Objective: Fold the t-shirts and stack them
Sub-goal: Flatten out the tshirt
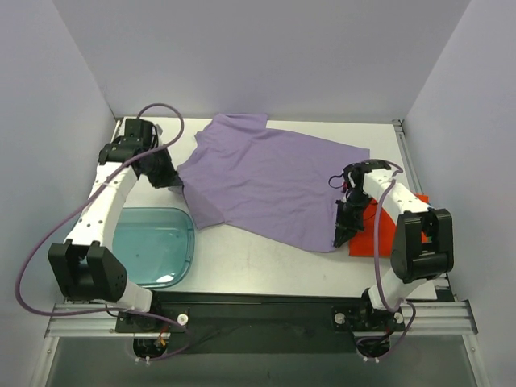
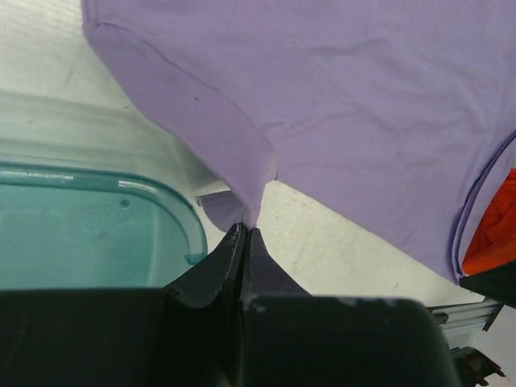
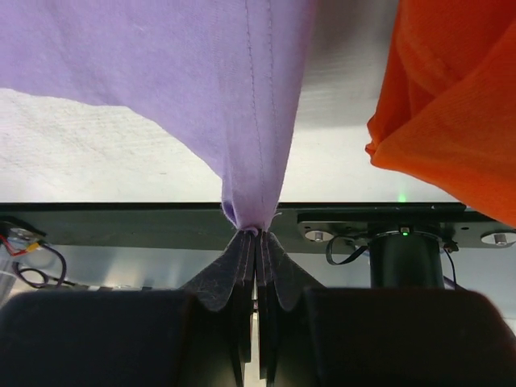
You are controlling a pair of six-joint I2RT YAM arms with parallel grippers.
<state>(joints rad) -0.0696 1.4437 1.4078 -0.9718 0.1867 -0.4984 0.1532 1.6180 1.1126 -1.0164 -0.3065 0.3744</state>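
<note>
With my left claw (image 1: 179, 184) pinching the sleeve side of the purple shirt (image 1: 270, 181) and my right claw (image 1: 340, 238) pinching its near hem as it lies spread on the table (image 1: 266, 262) (orange shirt (image 1: 380, 230) just beside it), I'm starting the fold, which likely needs both lifting together.
</note>
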